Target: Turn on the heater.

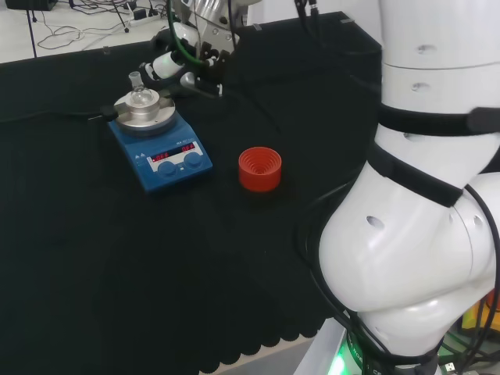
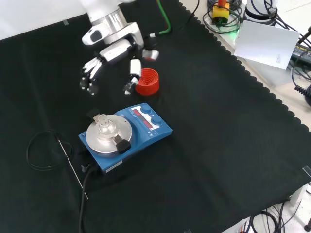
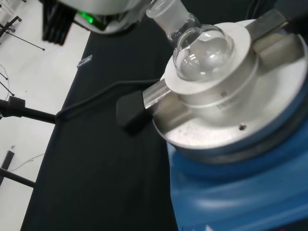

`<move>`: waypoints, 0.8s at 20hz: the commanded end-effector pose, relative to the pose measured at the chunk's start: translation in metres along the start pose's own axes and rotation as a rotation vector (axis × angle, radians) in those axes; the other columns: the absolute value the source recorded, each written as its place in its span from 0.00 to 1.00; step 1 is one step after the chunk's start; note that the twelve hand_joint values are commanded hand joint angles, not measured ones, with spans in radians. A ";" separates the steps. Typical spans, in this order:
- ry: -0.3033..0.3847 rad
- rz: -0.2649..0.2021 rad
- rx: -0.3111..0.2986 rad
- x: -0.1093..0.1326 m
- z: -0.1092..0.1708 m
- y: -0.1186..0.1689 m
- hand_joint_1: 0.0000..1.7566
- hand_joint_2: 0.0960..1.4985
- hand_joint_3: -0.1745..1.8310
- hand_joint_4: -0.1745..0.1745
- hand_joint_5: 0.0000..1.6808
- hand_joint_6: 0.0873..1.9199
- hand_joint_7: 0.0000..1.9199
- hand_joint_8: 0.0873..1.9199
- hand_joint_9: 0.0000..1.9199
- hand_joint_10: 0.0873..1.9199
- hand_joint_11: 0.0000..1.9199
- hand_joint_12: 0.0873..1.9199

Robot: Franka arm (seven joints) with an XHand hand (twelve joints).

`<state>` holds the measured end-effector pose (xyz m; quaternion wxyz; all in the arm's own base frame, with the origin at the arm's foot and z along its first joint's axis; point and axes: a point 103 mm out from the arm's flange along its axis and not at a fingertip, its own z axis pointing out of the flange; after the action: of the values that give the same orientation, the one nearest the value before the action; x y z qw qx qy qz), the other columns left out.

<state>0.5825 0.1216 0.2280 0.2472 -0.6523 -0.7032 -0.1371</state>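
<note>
A blue heater [image 1: 160, 152] [image 2: 127, 135] [image 3: 240, 192] stands on the black cloth, with a round metal block on top and two knobs under lit red displays on its front panel. A clear round flask [image 1: 140, 92] [image 2: 103, 123] [image 3: 198, 50] sits in the block. The black and white hand [image 1: 183, 66] [image 2: 109, 60] hovers above the cloth beyond the heater in the head view, fingers spread and relaxed, touching nothing. It is apart from the knobs.
A red ribbed ring stand [image 1: 259, 168] [image 2: 147, 81] sits just right of the heater in the head view. A thin metal probe [image 2: 72, 167] and a coiled black cable [image 2: 41, 150] lie left of the heater in the front view. The arm's white links [image 1: 422, 195] fill the right.
</note>
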 end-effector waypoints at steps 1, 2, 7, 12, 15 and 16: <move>-0.050 0.018 -0.042 -0.007 -0.017 -0.075 0.48 0.38 0.38 0.35 0.22 0.23 0.04 0.32 0.16 0.35 0.00 0.68; -0.055 0.022 -0.041 -0.007 -0.016 -0.082 0.48 0.38 0.38 0.35 0.22 0.23 0.04 0.32 0.16 0.35 0.00 0.68; -0.098 0.030 -0.020 -0.008 -0.011 -0.122 0.48 0.39 0.38 0.35 0.23 0.21 0.04 0.32 0.15 0.35 0.00 0.68; -0.144 0.061 0.066 -0.010 0.006 -0.157 0.50 0.39 0.39 0.35 0.22 0.17 0.13 0.34 0.24 0.35 0.04 0.73; -0.160 0.081 0.130 -0.012 0.019 -0.172 0.51 0.39 0.41 0.35 0.22 0.15 0.20 0.36 0.30 0.34 0.10 0.72; -0.174 0.084 0.153 -0.014 0.023 -0.175 0.52 0.38 0.41 0.35 0.23 0.14 0.24 0.37 0.34 0.33 0.14 0.71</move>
<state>0.4345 0.0988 0.2353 0.2295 -0.6727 -0.7001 -0.0683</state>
